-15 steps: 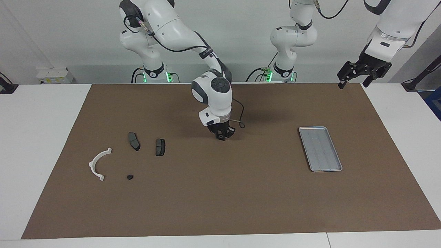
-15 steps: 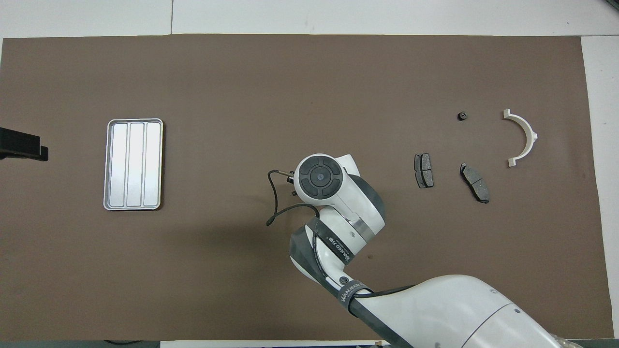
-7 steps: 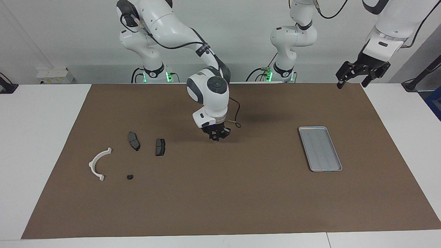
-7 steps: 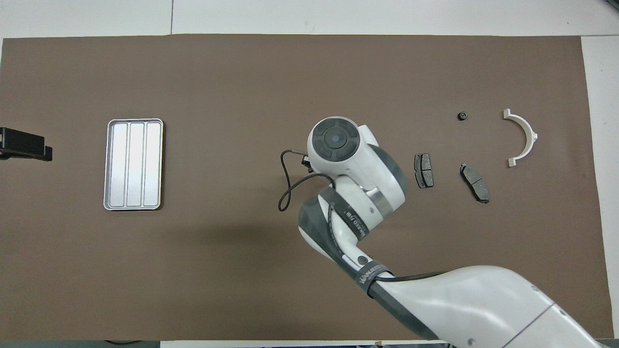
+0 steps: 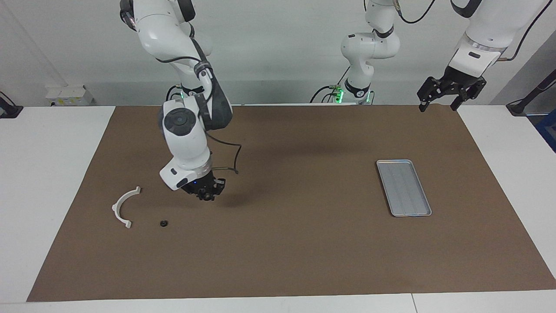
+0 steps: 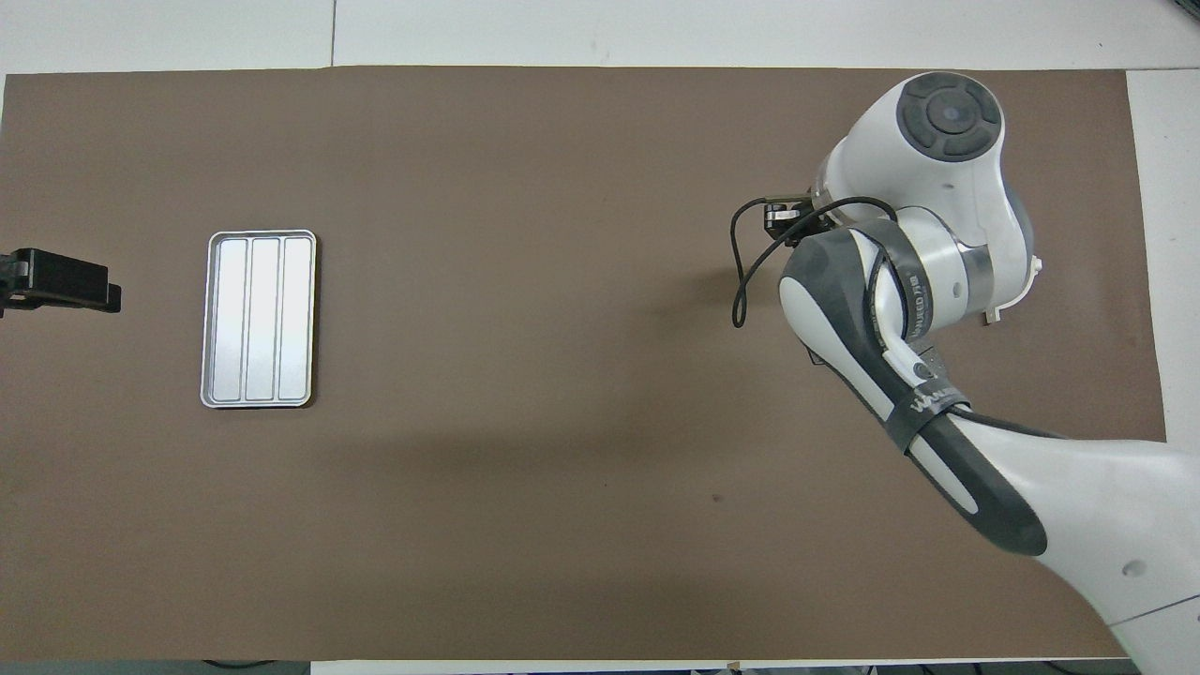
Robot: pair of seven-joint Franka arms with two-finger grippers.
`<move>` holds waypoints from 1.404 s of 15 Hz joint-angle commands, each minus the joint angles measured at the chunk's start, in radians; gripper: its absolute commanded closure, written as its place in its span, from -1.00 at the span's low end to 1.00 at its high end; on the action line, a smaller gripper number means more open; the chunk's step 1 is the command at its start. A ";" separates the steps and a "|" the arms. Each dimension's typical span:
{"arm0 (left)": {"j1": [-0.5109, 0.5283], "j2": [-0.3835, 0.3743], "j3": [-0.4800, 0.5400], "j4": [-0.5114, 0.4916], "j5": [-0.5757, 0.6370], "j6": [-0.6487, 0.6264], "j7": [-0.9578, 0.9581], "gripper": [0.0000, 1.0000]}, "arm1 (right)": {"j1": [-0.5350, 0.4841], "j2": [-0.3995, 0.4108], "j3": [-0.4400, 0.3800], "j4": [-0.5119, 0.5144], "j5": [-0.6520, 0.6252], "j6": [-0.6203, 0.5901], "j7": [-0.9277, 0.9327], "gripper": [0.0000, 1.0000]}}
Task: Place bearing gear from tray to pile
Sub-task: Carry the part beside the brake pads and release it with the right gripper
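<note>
Bearing gear (image 5: 163,223) lies on the brown mat beside the white half-ring bracket (image 5: 124,207), well apart from the tray (image 5: 403,187). My right gripper (image 5: 206,194) hangs low over the mat near the pile, fingers drawn partly together with nothing visible between them — a second ago it hung over mid-table. My left gripper (image 5: 439,98) waits, spread wide, above the mat's edge.
</note>
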 commanded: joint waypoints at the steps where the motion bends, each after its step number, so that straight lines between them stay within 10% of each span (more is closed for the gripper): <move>1: 0.000 -0.021 0.004 -0.019 -0.008 -0.018 -0.005 -1.00 | -0.035 0.013 0.014 -0.060 0.008 0.096 -0.067 1.00; 17: 0.000 -0.024 0.004 -0.022 -0.008 -0.024 -0.006 -1.00 | -0.092 0.116 0.013 -0.056 -0.006 0.246 -0.161 1.00; 21: 0.000 -0.022 0.004 -0.022 -0.008 -0.023 -0.006 -1.00 | -0.092 0.116 0.013 -0.057 -0.006 0.244 -0.158 -0.47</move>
